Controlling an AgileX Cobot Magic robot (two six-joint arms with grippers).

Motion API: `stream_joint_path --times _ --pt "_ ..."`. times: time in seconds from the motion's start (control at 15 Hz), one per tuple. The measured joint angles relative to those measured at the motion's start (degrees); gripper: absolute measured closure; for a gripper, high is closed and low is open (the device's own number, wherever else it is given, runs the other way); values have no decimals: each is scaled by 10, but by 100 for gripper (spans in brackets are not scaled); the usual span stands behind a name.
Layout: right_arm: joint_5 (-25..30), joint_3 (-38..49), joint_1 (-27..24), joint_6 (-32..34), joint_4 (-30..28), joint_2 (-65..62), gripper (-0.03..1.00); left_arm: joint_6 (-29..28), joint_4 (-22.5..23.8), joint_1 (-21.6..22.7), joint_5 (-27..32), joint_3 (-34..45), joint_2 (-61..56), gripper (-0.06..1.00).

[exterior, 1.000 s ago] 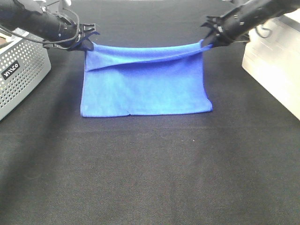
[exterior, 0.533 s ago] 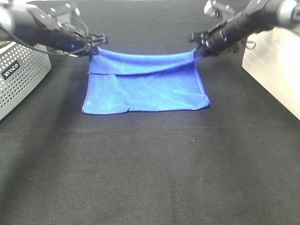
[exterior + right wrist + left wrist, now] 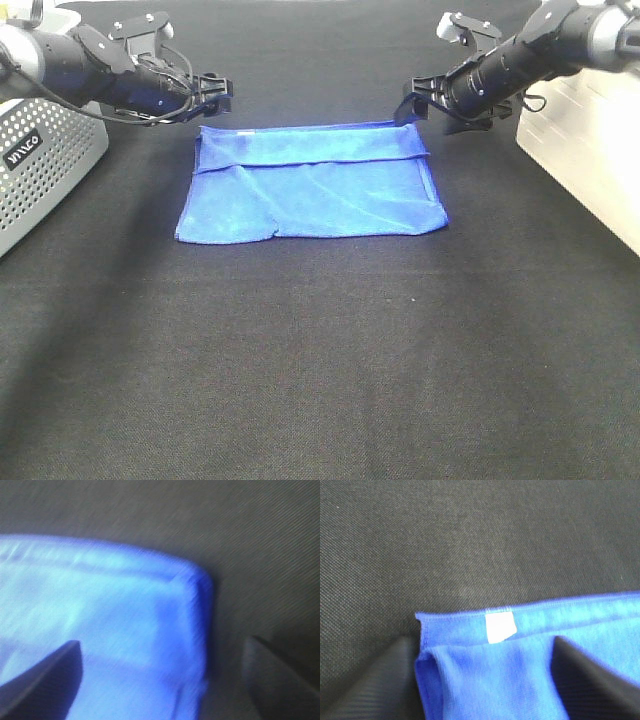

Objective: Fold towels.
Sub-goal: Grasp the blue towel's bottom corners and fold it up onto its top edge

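Note:
A blue towel (image 3: pixel 312 185) lies flat on the black table, folded, with a narrow doubled band along its far edge. My left gripper (image 3: pixel 218 92) is open just behind the towel's far left corner. In the left wrist view (image 3: pixel 482 645) the jaws stand apart around the corner of the towel (image 3: pixel 520 680), which carries a small white label (image 3: pixel 499 628). My right gripper (image 3: pixel 408 103) is open just behind the far right corner. In the blurred right wrist view (image 3: pixel 162 645) the jaws stand apart on either side of the towel corner (image 3: pixel 100 605).
A grey perforated basket (image 3: pixel 40 160) stands at the left edge. A white box (image 3: pixel 585 140) stands at the right edge. The black cloth (image 3: pixel 320 350) covers the whole table in front of the towel.
Both grippers have lowered the lifted far edge down to the table and let go of it. The towel now lies flat, and the grippers sit open just behind its corners.

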Motion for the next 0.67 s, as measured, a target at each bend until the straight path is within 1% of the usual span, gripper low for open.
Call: stream_joint_path --times 0.07,0.13,0.27,0.33,0.4,0.47,0.53,0.6,0.67 --pt "34 -1 -1 0 -1 -13 12 0 10 3 28 0 -7 17" --pt "90 -1 -1 0 -7 -33 11 0 25 10 87 0 -24 21" --pt "152 -4 -1 11 -18 -48 11 -1 36 22 178 -1 -42 25" --pt "152 -4 -1 11 -18 -48 11 -1 36 22 178 -1 -42 25" --pt "186 -4 -1 50 -22 -50 11 -17 40 29 250 -1 -48 26" --pt "205 -4 -1 74 -29 -50 11 -41 43 33 290 -1 -49 27" --pt "225 -3 -1 93 -33 -50 11 -71 49 36 320 4 -51 27" --pt "244 4 -1 104 -34 -52 11 -111 62 36 336 21 -56 28" --pt "255 18 -1 105 -35 -53 12 -139 76 36 339 45 -64 29"
